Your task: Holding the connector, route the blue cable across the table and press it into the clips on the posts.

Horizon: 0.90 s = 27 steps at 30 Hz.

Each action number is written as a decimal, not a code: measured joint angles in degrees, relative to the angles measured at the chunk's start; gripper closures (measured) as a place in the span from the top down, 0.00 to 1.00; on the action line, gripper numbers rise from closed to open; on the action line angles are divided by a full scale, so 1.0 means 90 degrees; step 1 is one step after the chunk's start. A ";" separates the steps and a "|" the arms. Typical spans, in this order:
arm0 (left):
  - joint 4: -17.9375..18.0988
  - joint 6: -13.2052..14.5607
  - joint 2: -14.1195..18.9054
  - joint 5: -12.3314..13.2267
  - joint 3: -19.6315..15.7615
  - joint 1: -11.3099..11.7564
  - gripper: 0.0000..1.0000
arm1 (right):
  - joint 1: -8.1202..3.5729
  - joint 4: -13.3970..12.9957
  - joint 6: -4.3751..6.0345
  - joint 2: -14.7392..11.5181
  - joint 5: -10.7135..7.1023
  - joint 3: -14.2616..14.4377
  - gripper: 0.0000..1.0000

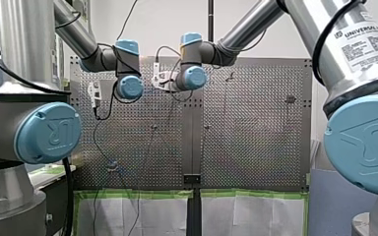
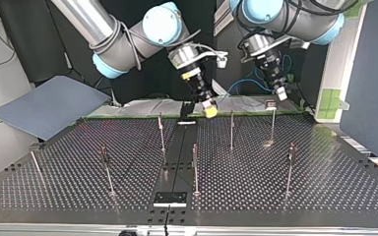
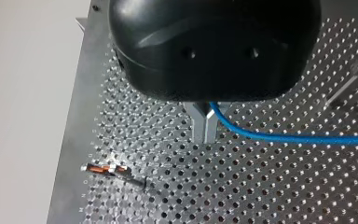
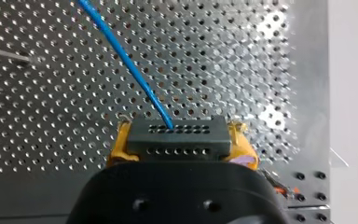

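Right wrist view: my right claw (image 4: pixel 179 140) has its yellow pads (image 4: pixel 243 149) clamped on the flat black connector with rows of holes (image 4: pixel 176 135). The thin blue cable (image 4: pixel 119 52) leaves the connector's face and runs away over the perforated metal worktop (image 4: pixel 261 60).

Left wrist view: my left claw (image 3: pixel 205 125), black with metal fingers (image 3: pixel 199 128), is pinched together on that cable, which trails off to one side. A slim metal post with a clip on top (image 3: pixel 107 169) stands near the claw, apart from the cable.

Top view: both claws hang over the worktop's far edge, at the upper middle and upper right of the frame. The posts across the worktop carry no cable that I can see.

Front view: both arms' wrists show in the upper middle of the frame; I cannot make out the claws there.

I judge that routing is only at its start. Next, the connector must travel toward the first post with the cable kept taut, then come down into its clip.
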 joint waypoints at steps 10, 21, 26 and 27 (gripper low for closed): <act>-0.0275 -0.0023 -0.0008 0.0267 0.0335 0.0557 0.00 | 0.0080 0.0521 0.0130 0.0232 -0.0007 -0.0521 0.00; -0.0394 -0.0031 -0.0050 0.0528 0.0667 0.0810 0.00 | 0.0059 0.1055 0.0285 0.0266 -0.0009 -0.1099 0.00; -0.0468 -0.0055 -0.0094 0.0607 0.0788 0.0916 0.00 | 0.0036 0.1261 0.0325 0.0379 -0.0014 -0.1385 0.00; -0.0480 -0.0060 -0.0096 0.0621 0.0813 0.0938 0.00 | 0.0035 0.1297 0.0327 0.0407 -0.0015 -0.1440 0.00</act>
